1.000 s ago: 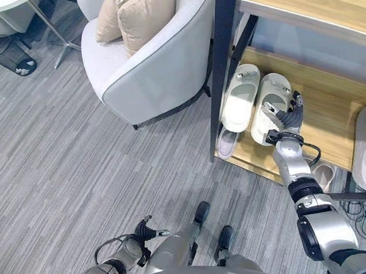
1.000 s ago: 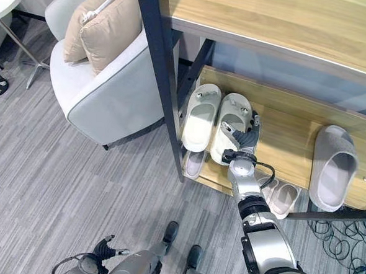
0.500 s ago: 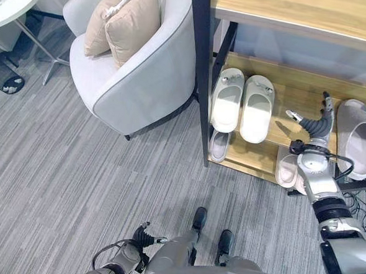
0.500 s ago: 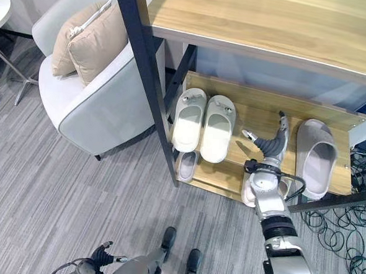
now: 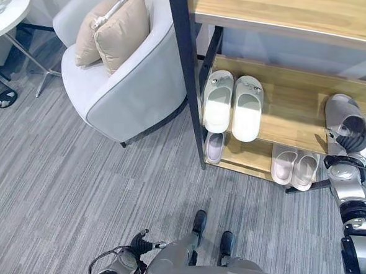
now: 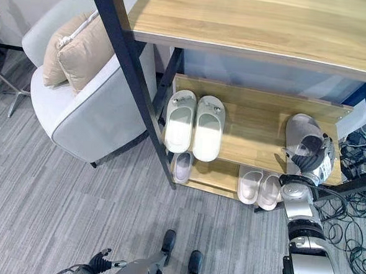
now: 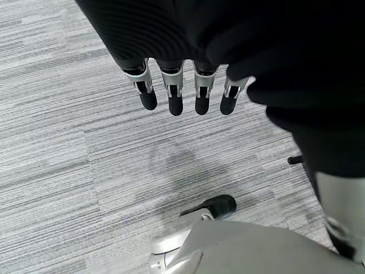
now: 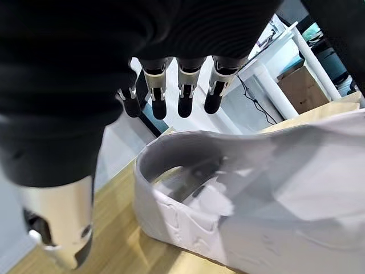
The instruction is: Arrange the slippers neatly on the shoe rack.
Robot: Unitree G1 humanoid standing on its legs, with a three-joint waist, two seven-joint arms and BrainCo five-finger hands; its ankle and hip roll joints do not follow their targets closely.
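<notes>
Wooden shoe rack (image 6: 252,126) holds a grey slipper (image 6: 302,137), strap arched; right hand (image 6: 311,158) fingers (image 8: 183,94) spread above it.

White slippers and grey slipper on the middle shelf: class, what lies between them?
Bare wood shelf lies between the white slippers and grey slipper, in both eye views.

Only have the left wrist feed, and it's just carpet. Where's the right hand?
Observer: The right hand is at the grey slipper, at the right end of the rack's middle shelf.
Operator: Grasped?
Observer: No. In the right wrist view its fingers are straight above the slipper's opening, not curled round it.
Operator: Other slippers?
Observer: A white pair lies side by side at that shelf's left end. Another pair sits on the shelf below.
</notes>
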